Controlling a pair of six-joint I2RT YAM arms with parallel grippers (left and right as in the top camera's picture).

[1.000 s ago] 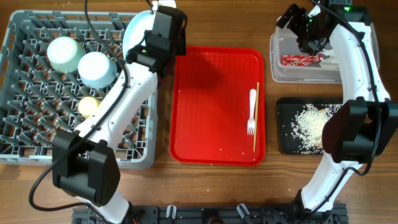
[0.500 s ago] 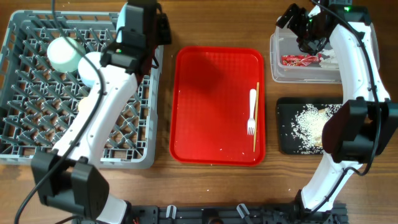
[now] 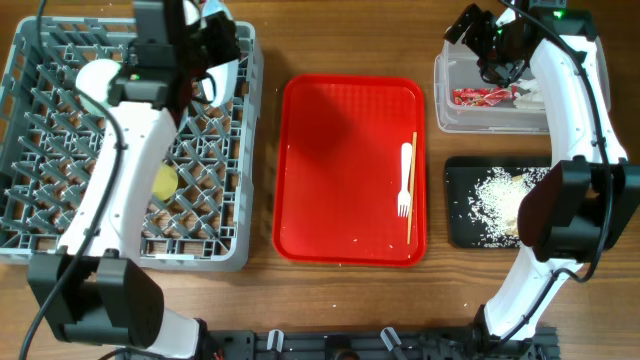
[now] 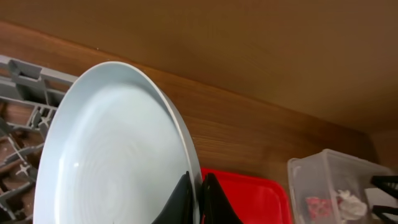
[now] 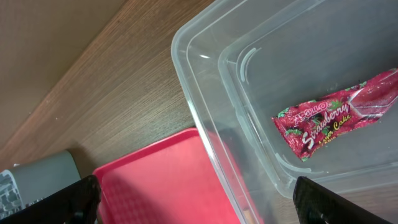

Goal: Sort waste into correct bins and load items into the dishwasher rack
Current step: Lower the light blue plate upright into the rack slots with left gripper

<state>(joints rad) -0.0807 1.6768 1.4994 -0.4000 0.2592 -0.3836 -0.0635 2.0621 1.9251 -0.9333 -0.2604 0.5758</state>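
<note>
Clearly largest, the grey dishwasher rack [image 3: 120, 170] stands just left of the red tray [image 3: 340, 150]. Over the rack's far corner nearest that tray, the left gripper [image 4: 198, 202] pinches the rim of the pale plate [image 4: 112, 168], which stands on edge. Right of the tray, the right gripper [image 5: 196, 202] hangs with fingers spread wide above the clear tub [image 5: 292, 68], which contains the red wrapper [image 5: 336, 118]. On the tray lie the white fork [image 3: 405, 180] and the chopsticks [image 3: 413, 185].

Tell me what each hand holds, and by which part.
Left hand grips the pale plate by its rim. Right hand is open near the clear tub, holding nothing.
</note>
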